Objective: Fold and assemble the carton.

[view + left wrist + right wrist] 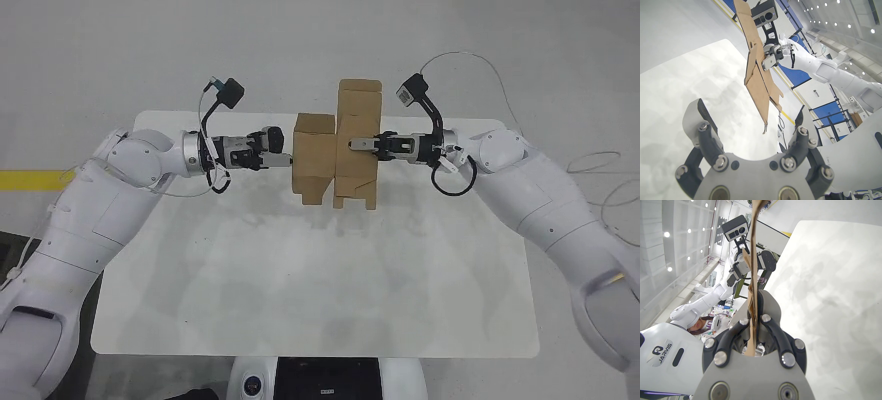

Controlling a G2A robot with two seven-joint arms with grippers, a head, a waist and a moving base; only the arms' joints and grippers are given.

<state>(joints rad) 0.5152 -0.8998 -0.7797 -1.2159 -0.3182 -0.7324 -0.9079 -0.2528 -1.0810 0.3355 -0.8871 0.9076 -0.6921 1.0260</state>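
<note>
We hold the carton (316,150) aloft over the table (300,290), right gripper (352,144) clamped on it from 3 o'clock, seemingly so the left gripper (286,151), gaping at 9 o'clock, can fold it.

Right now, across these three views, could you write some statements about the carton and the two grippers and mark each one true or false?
1. The right gripper is shut on the carton. True.
2. The left gripper also clamps the carton. False: its jaws are wide open and are not closed on the cardboard.
3. The carton lies flat on the table. False: it is held up in the air above the table.
4. The carton is not yet a closed box; its flaps hang loose. True.
</note>
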